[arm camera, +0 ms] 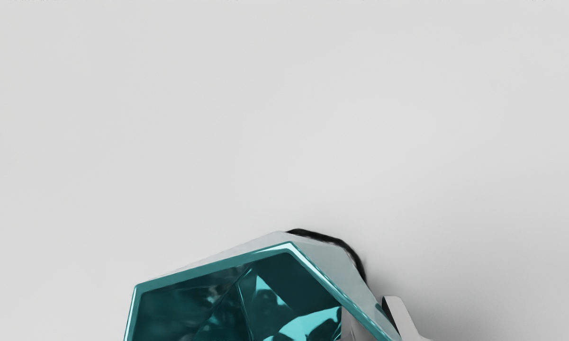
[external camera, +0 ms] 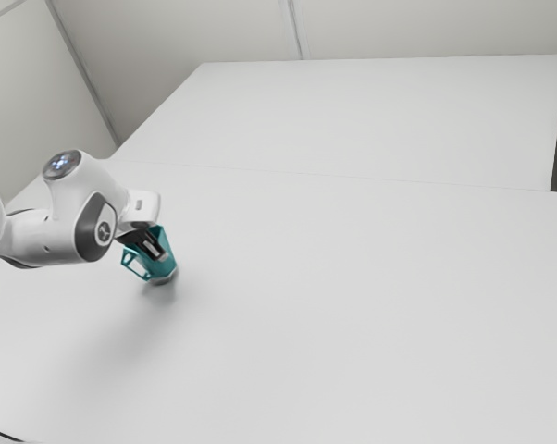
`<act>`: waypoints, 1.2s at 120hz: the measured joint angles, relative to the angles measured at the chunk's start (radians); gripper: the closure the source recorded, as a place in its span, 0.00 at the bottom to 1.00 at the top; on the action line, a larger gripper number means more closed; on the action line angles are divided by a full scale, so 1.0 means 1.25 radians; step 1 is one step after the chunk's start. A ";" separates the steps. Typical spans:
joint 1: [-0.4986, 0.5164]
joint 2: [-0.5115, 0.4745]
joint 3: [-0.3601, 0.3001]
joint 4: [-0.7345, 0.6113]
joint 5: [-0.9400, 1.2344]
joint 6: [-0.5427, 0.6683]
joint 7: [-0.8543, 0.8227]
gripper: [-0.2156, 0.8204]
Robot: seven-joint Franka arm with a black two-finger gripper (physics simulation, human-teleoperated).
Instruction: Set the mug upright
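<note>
In the exterior view, the white arm (external camera: 43, 236) comes in from the exterior view's left, and its black hand (external camera: 152, 246) angles down at the upper part of the teal mug (external camera: 164, 257). The mug is on the left side of the scene, at the near white tabletop (external camera: 352, 305), with its base low and its mouth up. It leans a little, the top toward the exterior view's left. Its angular handle (external camera: 129, 263) also points to the exterior view's left, on the near side of the hand. A soft shadow falls around the base; whether the base touches the tabletop all round, I cannot tell. A dark cable (external camera: 1, 433) lies in the near left corner, and pale walls (external camera: 167, 42) stand at the far side.

In the wrist view, the mug's open mouth faces the camera, with an angular teal rim (arm camera: 208, 266) and bright reflections inside. A black curved edge (arm camera: 331, 237) shows past its grey-looking outer side. How far open the hand is, and whether it has hold of the mug, I cannot tell.
</note>
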 joint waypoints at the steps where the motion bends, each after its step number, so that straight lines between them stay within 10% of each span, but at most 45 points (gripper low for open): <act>1: -0.001 0.000 0.000 0.000 0.000 -0.001 -0.001 0.97; 74: -0.051 -0.010 -0.024 -0.005 -0.001 -0.104 -0.043 0.96; 105: -0.041 -0.019 -0.023 -0.005 -0.007 -0.123 -0.047 0.55; 144: -0.029 -0.092 -0.030 0.002 -0.007 -0.158 -0.050 0.38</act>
